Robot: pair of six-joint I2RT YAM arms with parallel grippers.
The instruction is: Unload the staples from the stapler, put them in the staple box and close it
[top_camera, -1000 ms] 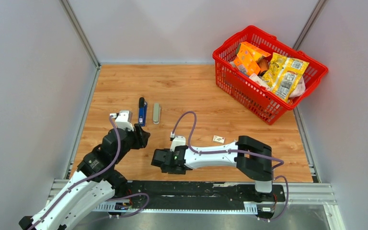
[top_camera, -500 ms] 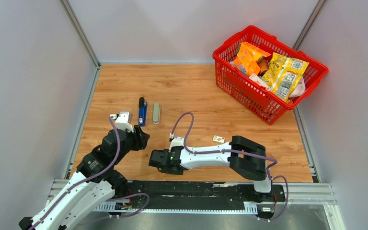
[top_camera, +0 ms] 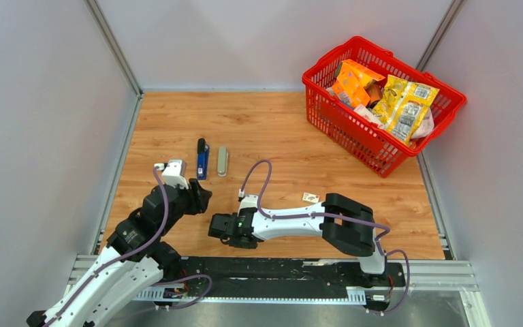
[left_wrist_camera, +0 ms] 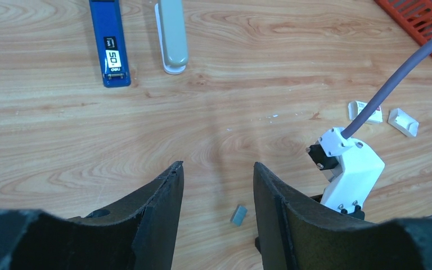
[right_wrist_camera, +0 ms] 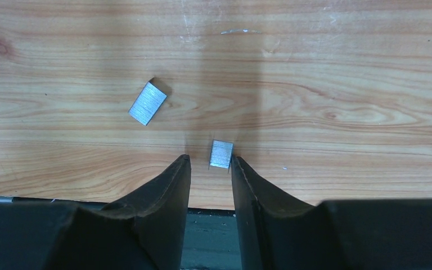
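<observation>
**At the near edge of the wooden table (top_camera: 279,129), the black-fingered right gripper (top_camera: 212,228) faces short grey metal staples (right_wrist_camera: 221,153)**

Overhead, the slim blue stapler (top_camera: 202,158) lies just beyond the left gripper. The right gripper sits nearer the front edge than the left gripper (top_camera: 204,194). From the left wrist, that gripper's fingers stand spread and empty. From the right wrist, one small strip (right_wrist_camera: 221,153) lies directly ahead at the fingertips, long axis along the fingers. The jaws are partly spread, pinching nothing. A longer strip (right_wrist_camera: 147,103) lies tilted, farther out.

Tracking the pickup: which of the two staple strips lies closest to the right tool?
The smaller strip, just at the right tool's tips; the larger strip lies apart, farther up-left in the right wrist view.
</observation>
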